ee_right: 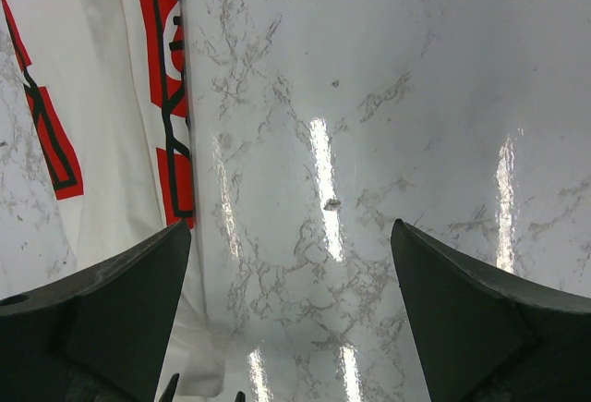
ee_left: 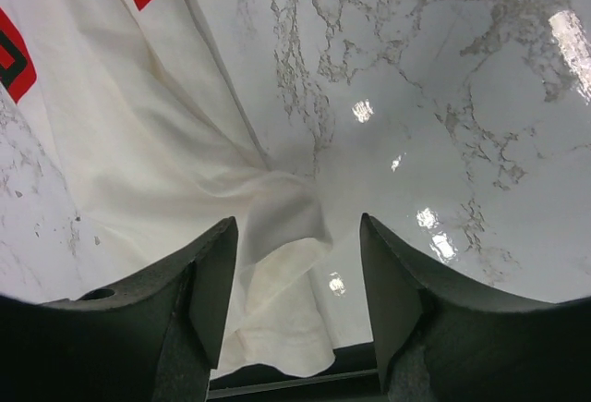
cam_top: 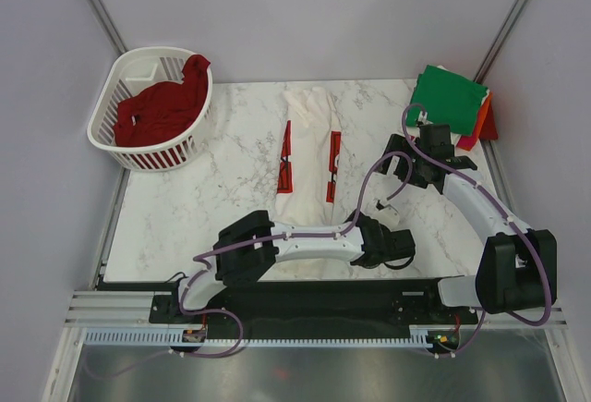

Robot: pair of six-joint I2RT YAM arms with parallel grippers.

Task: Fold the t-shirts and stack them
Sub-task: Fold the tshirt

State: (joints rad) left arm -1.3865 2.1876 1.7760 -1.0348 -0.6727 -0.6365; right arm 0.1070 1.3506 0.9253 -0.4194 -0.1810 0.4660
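Left gripper (ee_left: 295,226): jaws apart, bunched corner of the white red-print t-shirt (ee_left: 138,143) between them. Right gripper (ee_right: 291,228): jaws apart over marble table (ee_right: 416,97); shirt off to its left.

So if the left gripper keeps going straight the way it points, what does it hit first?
Most likely the bunched corner of the white t-shirt, seen between the open fingers of the left gripper; the table lies under it.

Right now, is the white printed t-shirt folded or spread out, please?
Partly folded: the white t-shirt lies as a long narrow strip, red print along both edges, with no crosswise fold.
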